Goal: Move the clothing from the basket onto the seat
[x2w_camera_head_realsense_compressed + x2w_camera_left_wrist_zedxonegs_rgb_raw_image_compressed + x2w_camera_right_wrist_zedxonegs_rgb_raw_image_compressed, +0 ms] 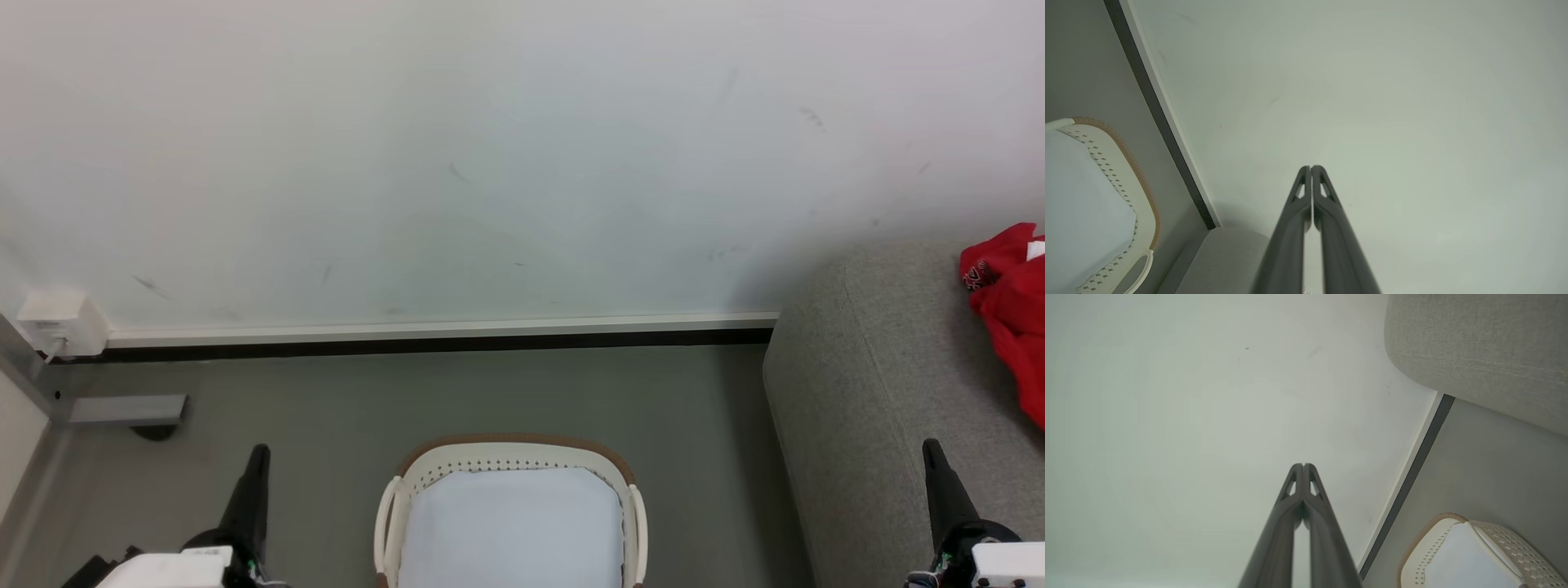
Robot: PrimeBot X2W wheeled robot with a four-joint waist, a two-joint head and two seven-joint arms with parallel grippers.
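Note:
The red jersey (1012,310) lies crumpled on the grey sofa (882,384) at the right edge of the head view, partly cut off by the frame. The cream basket (510,454) with its brown rim stands on the floor at bottom centre, holding a flat white pad (510,527). My left gripper (260,452) points up at the lower left, shut and empty; in the left wrist view its tips (1310,168) meet before the wall. My right gripper (932,447) rises at the lower right in front of the sofa, also shut with nothing held (1303,465).
A pale wall (490,163) with a white skirting board (441,328) faces me. A white socket box (61,322) and a grey metal foot (126,408) sit at the far left. Grey floor (326,408) lies between basket and wall.

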